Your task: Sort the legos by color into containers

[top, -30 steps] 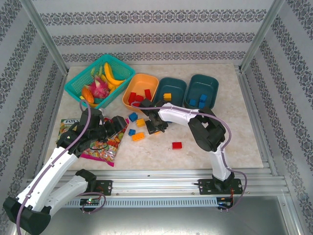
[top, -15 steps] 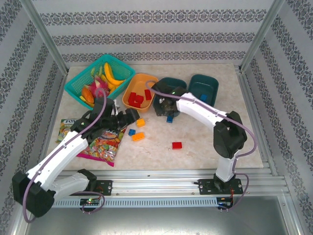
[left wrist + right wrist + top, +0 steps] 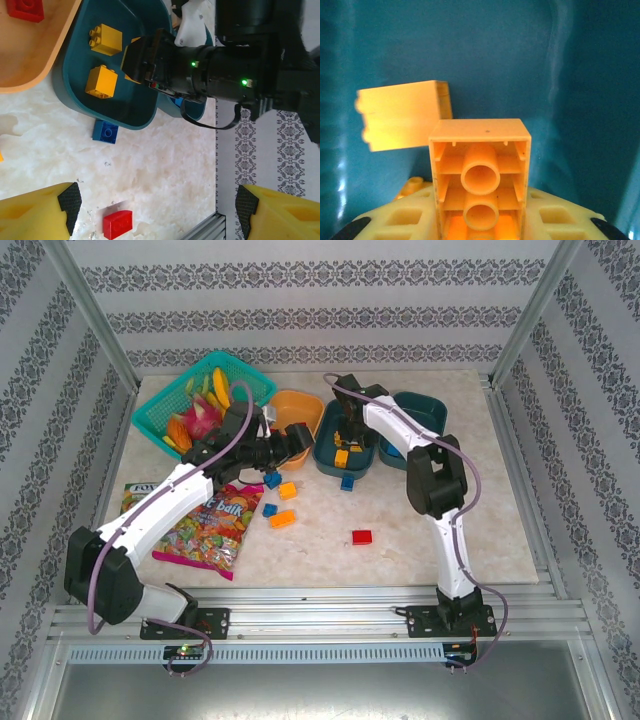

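The right fingers are clenched on an orange-yellow brick. Its hollow underside faces the wrist camera, and its long axis appears to run straight out from the fingers. It hangs inside the middle teal tub, above the tub's floor and near another orange-yellow brick lying there. Letting go looks like all the coming move needs (the colour already matches).

The left fingers are spread wide with nothing between them, above the surface beside the orange tub. A loose group of bricks lies just toward the near edge from them, so the left arm is the nearer one for those.

There are three tubs: one orange and two teal, the far teal tub being largely covered by the right arm.

Six bricks lie loose on the surface:
- **Blue:** three, a first blue brick, a second blue brick and a third blue brick just outside the middle tub.
- **Orange-yellow:** two, an upper loose brick and a lower loose brick.
- **Red:** one, the red brick, well apart from the rest.

The left wrist view shows two orange-yellow bricks resting in the middle tub. The orange tub shows one red piece, and the arm hides the rest.
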Controlling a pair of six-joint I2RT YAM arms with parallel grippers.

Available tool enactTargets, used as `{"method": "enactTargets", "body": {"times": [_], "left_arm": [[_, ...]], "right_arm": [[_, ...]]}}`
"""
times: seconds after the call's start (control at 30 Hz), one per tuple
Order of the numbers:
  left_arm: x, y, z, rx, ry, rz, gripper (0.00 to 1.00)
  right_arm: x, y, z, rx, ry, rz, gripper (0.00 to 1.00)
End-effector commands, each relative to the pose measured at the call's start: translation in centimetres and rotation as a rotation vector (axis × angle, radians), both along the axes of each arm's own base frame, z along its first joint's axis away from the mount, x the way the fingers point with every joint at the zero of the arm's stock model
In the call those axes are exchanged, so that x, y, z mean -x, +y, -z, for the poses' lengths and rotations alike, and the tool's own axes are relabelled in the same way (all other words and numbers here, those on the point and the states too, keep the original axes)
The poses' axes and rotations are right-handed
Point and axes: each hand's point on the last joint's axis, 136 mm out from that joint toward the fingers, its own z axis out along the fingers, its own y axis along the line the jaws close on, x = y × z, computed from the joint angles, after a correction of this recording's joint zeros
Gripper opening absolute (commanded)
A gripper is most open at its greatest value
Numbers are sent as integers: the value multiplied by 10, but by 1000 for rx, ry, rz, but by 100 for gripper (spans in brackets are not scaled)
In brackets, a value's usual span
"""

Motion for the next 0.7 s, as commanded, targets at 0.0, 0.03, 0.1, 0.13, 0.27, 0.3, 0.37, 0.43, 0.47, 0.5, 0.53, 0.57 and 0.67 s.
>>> {"method": "enactTargets", "body": {"times": [0.0, 0.03, 0.1, 0.13, 0.27, 0.3, 0.37, 0.43, 0.47, 0.5, 0.53, 0.57, 0.67], "left_arm": [[-8, -9, -17, 15, -67, 22, 83], [-8, -7, -17, 9, -64, 17, 83], [-7, -6, -15, 0, -59, 12, 83], [-6, -4, -14, -6, -54, 9, 83], [-2, 0, -13, -25, -44, 0, 83], [-1, 2, -12, -34, -38, -5, 83], [1, 8, -10, -65, -20, -22, 82], [5, 17, -9, -108, -1, -46, 82], [7, 22, -9, -124, 5, -58, 81], [10, 27, -8, -146, 16, -72, 81], [13, 33, -7, -168, 22, -88, 81], [16, 38, -6, -188, 31, -100, 81], [29, 54, -1, -241, 53, -128, 81]], "right_arm": [[2, -7, -2, 21, 34, 30, 43], [2, -7, -2, 17, 37, 30, 46], [1, -5, -6, 7, 29, 24, 53], [0, -3, -11, 4, 17, 19, 56], [-3, 5, -39, -25, -46, 0, 63], [-3, 7, -49, -38, -68, -4, 63], [-3, 11, -70, -70, -111, -12, 63], [0, 18, -95, -108, -162, -30, 63], [2, 21, -105, -122, -184, -39, 63], [5, 24, -116, -132, -207, -54, 63], [11, 27, -125, -140, -226, -70, 62], [16, 29, -130, -145, -235, -84, 62], [43, 38, -136, -157, -240, -129, 60]]}}
